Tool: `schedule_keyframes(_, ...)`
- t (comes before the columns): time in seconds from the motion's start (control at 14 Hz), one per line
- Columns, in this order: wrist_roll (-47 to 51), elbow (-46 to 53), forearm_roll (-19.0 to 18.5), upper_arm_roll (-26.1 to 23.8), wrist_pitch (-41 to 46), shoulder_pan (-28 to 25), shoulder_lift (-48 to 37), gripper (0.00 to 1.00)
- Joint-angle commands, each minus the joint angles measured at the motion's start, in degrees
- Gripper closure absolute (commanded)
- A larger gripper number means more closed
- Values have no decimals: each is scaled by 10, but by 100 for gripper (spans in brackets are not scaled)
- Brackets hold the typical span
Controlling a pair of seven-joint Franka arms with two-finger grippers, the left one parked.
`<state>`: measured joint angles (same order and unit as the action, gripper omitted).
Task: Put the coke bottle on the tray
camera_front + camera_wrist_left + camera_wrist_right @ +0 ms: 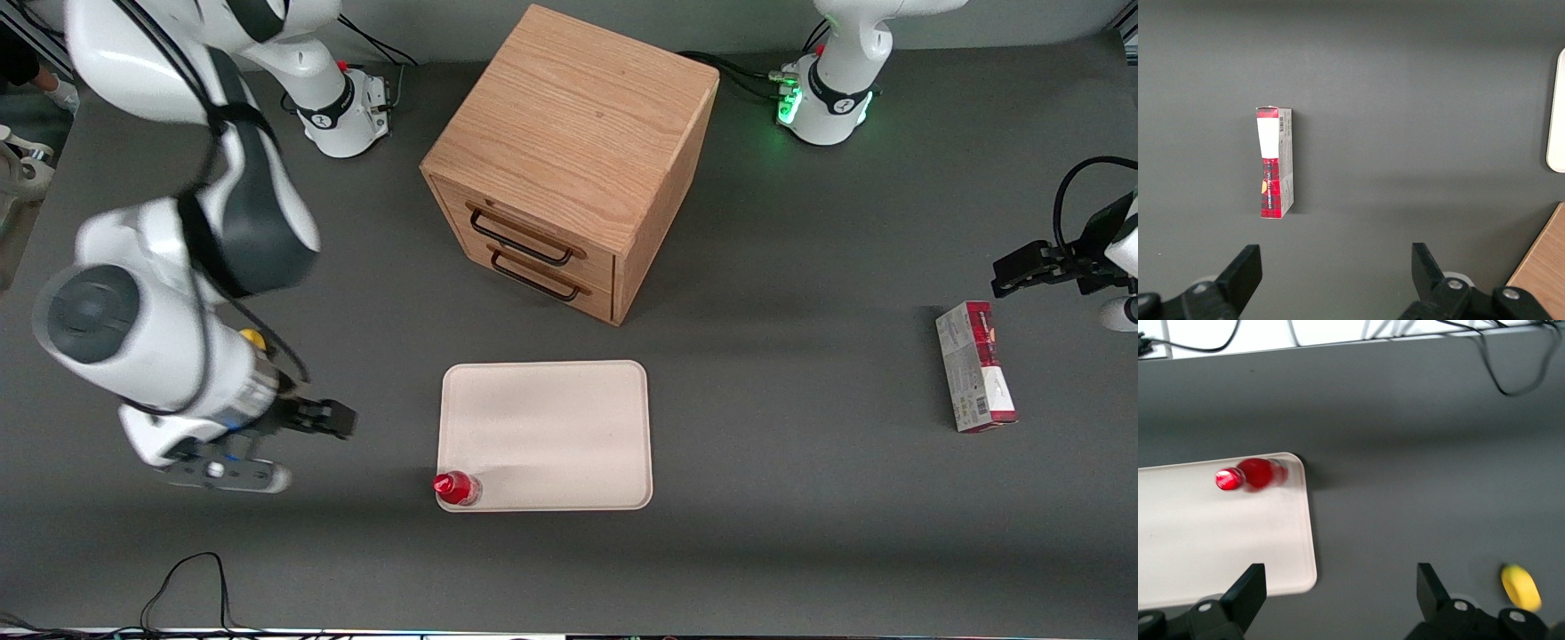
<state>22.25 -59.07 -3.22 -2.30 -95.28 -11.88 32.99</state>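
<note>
Red coke bottle (457,488) stands upright inside the tray (551,427), at the corner nearest the front camera on the working arm's end, close against the rim. Claw (333,419) is off the tray, beside it toward the working arm's end of the table (800,311), fingers spread, holding nothing. Placement looks done; only retreat remains. A yellow object (1520,587) lies near the claw.

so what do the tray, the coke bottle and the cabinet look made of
Tray: matte beige, likely moulded plastic or fibre. Coke bottle, on its corner: probably plastic, glossy red. Cabinet: wood, visible grain, dark metal-looking handles. The open gripper hangs beside the tray, toward the working arm's end.
</note>
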Motion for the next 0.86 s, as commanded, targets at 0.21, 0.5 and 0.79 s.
schedule_keyframes(0.21,-9,-301,52,41,-36,34,-254,0)
schedule_keyframes(0.5,-16,-409,52,61,-33,34,-356,0)
schedule_keyframes(0.79,-19,-407,52,61,-23,34,-362,0)
